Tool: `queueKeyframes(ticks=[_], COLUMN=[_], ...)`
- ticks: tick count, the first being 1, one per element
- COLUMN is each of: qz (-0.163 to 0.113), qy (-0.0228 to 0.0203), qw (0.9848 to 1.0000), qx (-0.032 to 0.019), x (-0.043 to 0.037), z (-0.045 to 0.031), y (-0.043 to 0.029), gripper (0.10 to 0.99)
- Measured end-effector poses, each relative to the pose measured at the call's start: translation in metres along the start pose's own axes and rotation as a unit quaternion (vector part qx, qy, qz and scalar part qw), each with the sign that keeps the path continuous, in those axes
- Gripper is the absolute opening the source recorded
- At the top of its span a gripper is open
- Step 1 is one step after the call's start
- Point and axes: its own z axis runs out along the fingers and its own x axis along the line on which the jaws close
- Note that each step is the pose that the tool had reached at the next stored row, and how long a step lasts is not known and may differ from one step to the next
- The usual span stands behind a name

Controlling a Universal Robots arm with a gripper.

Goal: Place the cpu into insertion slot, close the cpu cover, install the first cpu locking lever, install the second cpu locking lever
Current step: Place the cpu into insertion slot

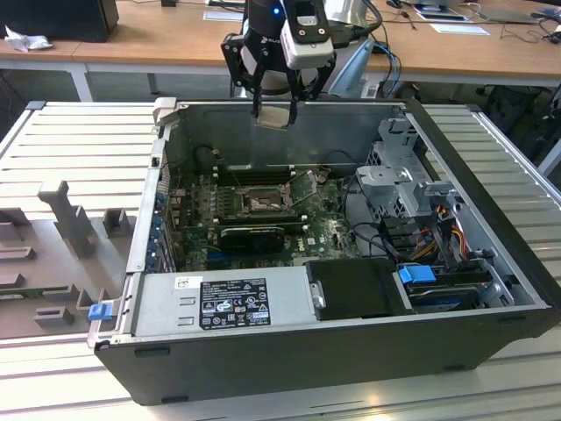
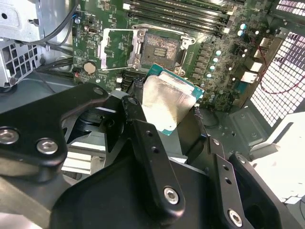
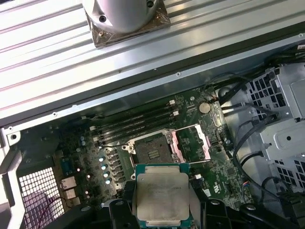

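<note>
My gripper (image 1: 274, 112) hangs above the open computer case, shut on the cpu (image 1: 273, 117) by two opposite edges. The cpu (image 2: 167, 102) is a flat square chip with a silver top and a green rim, and it also shows large in the first wrist view (image 3: 159, 195), between black fingers (image 3: 125, 202). Below it on the green motherboard lies the insertion slot (image 3: 151, 149) (image 2: 162, 47) (image 1: 260, 203), bare, with its grey contact field showing. The cpu cover (image 3: 190, 143) (image 2: 116, 45) is swung open beside the slot. The chip is well clear of the slot.
Long black memory slots (image 3: 136, 121) run along one side of the slot. A black graphics card (image 1: 252, 235), the power supply (image 1: 223, 303) and a drive cage (image 1: 403, 184) with cables crowd the case. A grey fixture tray (image 1: 53, 254) sits at the exterior view's left.
</note>
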Motion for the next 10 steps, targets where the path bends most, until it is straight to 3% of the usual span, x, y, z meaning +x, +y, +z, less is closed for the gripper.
queueKeyframes(ticks=[6, 10], qz=[0.014, 0.040], qy=[-0.0013, -0.0036], qw=[0.9999, 0.9992], qx=[-0.0003, -0.0008], x=[0.0000, 0.0000], z=[0.0000, 0.0000], y=[0.0000, 0.0000], gripper=[0.529, 0.529])
